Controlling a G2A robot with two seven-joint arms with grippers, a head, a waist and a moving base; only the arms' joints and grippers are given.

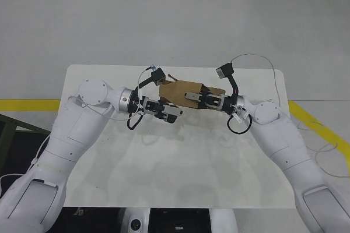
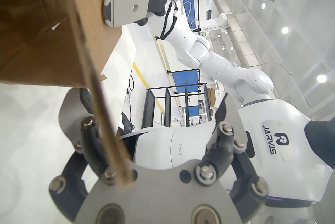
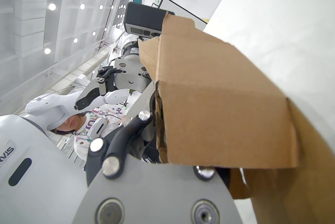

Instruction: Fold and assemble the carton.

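Observation:
The brown carton (image 1: 176, 90) is partly unfolded and held near the far middle of the white table (image 1: 163, 169). My right gripper (image 1: 195, 96) comes in from the right and is shut on one carton wall. In the left wrist view one of its fingers (image 2: 123, 7) lies flat on the outside of that wall. My left gripper (image 1: 168, 110) sits at the carton's near left corner, open wide. A loose flap edge (image 2: 96, 94) runs past one of its fingers (image 2: 78, 110). In the right wrist view the carton (image 3: 222, 104) hides one finger.
The table's far edge (image 1: 175, 67) lies just behind the carton. Thin cables (image 1: 262, 58) loop over the far right corner. A yellow floor line (image 1: 23, 105) passes on both sides of the table.

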